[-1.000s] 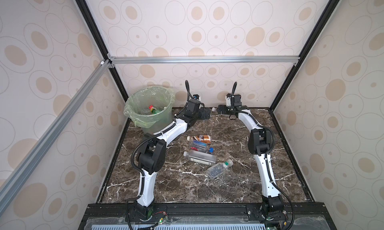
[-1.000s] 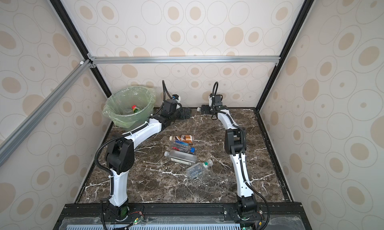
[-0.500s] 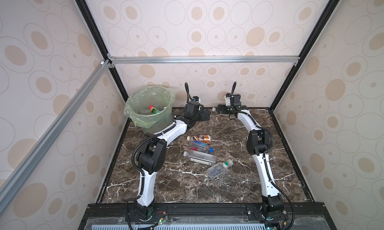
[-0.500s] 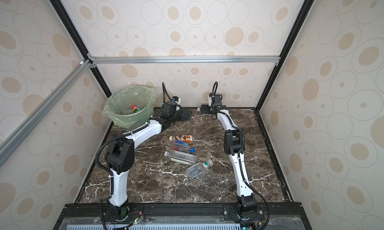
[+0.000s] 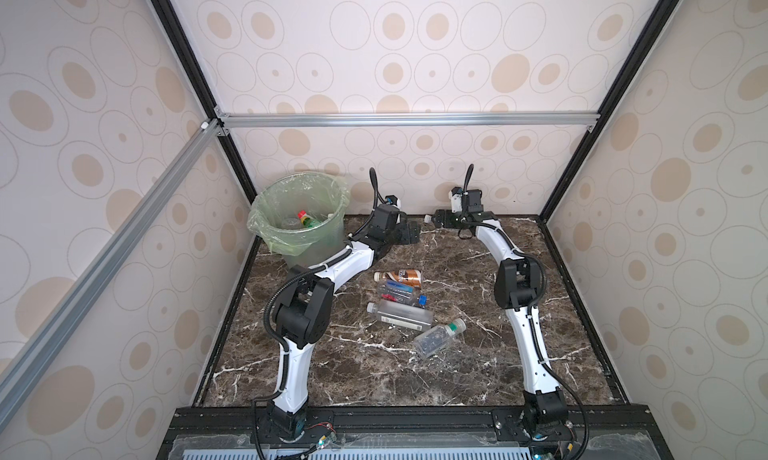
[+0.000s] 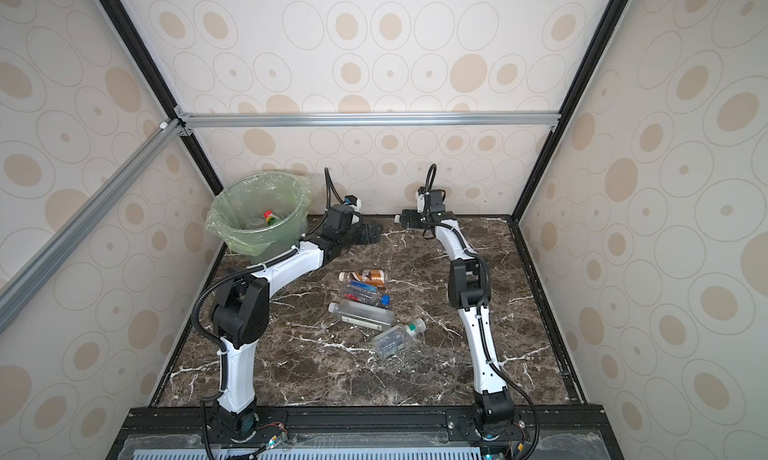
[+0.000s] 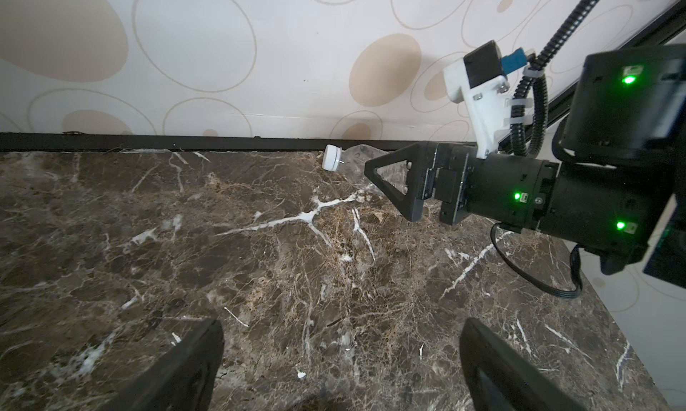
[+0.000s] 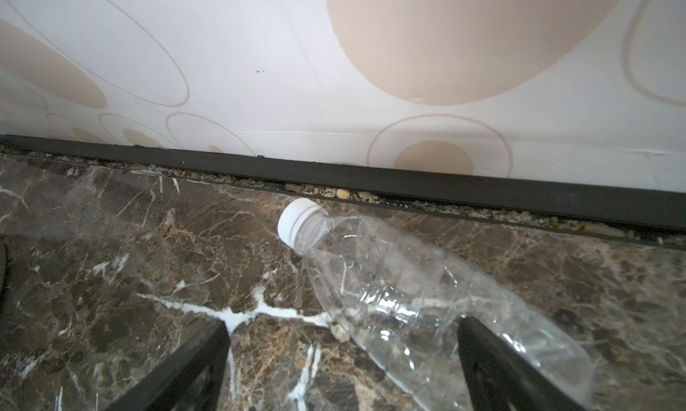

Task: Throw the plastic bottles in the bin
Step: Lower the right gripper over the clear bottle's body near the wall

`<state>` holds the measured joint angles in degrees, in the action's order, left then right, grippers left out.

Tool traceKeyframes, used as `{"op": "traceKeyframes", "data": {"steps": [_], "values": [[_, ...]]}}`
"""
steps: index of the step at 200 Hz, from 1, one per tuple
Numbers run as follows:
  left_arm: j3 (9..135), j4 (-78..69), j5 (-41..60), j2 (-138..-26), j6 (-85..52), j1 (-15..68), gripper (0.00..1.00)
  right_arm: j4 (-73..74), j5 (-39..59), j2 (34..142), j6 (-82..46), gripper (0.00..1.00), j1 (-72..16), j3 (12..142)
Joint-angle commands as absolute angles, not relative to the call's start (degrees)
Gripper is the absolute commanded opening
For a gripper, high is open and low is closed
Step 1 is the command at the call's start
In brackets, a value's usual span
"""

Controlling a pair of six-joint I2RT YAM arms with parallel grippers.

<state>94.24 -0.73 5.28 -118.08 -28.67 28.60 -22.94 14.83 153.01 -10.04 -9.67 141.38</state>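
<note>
This is looking like a robot lab cell dressed as a home corner. Wallpaper panels [image 5: 415, 42] are closing in a marble-look worktop [image 5: 457, 366] on three sides. Aluminium rails [image 5: 407, 119] and black struts [image 5: 180, 50] are framing them. A left arm [image 5: 291, 370] and a right arm [image 5: 536, 354] are standing on a black base [image 5: 415, 420], and a lined bin [image 5: 266, 225] is sitting in the corner.

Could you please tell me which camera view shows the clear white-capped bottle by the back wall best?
The right wrist view: the clear bottle lies close, nearly whole. The left wrist view shows its cap, the body mostly behind the right tool. Both top views show only the cap.
</note>
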Motion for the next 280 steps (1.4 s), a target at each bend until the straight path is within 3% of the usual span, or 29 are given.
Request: {"op": "traceKeyframes", "data": {"steps": [1, 96, 177, 280], "values": [[94.5, -1.9, 5.5, -116.8, -29.5, 28.1, 0.99, -25.2, 16.4, 150.2, -11.3, 0.99, -9.4, 138.5], [94.4, -2.0, 5.4, -117.4, -29.3, 28.1, 0.99, -23.3, 16.5, 143.2, -10.0, 0.99, -9.2, 136.0], [94.6, -2.2, 4.8, -117.6, -28.2, 28.0, 0.99, -23.5, 13.6, 150.6, -10.4, 0.99, -5.1, 143.4], [95.0, -2.2, 5.1, -119.2, -28.2, 27.9, 0.99, -23.0, 16.9, 157.3, -13.2, 0.99, -3.9, 148.1]]}}
